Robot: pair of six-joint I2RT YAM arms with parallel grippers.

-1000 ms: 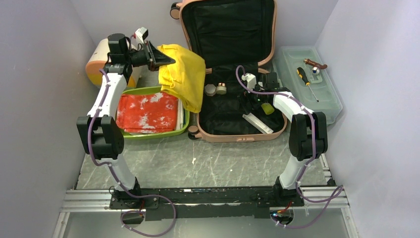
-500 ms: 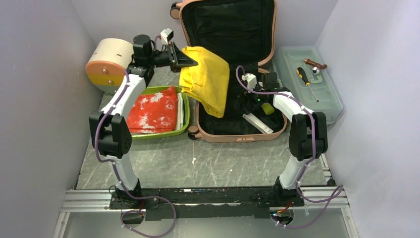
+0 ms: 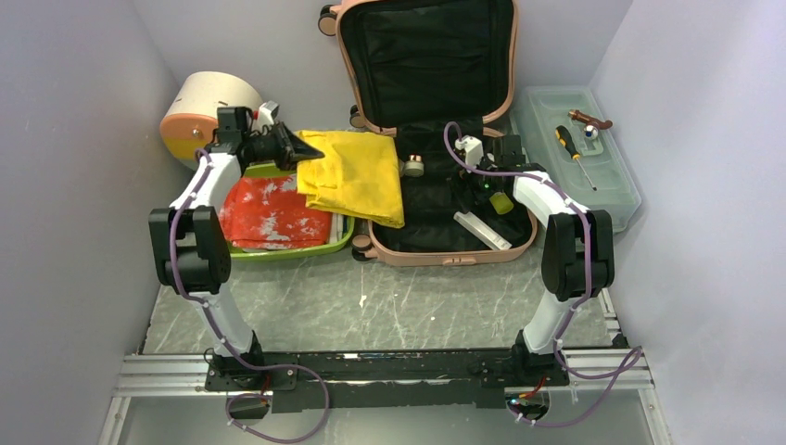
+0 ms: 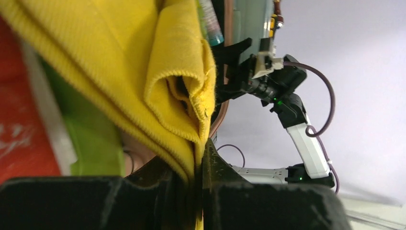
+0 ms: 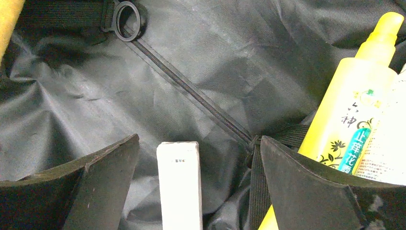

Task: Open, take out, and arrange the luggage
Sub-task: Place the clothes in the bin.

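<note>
I see right pincer (image 5: 198,149) spread wide over a white box (image 5: 178,191) on the luggage (image 3: 436,252) lining, gripping nothing; left pincer (image 3: 297,148) clamped on the yellow cloth (image 3: 357,171), which drapes across green tray (image 3: 278,252) and luggage edge; luggage lies open at counter's far centre, lid upright.

A robotics lab booth: plain pale walls (image 3: 74,139) box in a grey marbled table (image 3: 389,297), aluminium rail (image 3: 158,373) along the frame's bottom edge.

The salmon-pink hard-shell luggage (image 3: 426,83) lies open just left of the translucent toolbox (image 3: 607,197), its lid standing upright, its black lining exposed and its small dark wheels on the left side.
</note>
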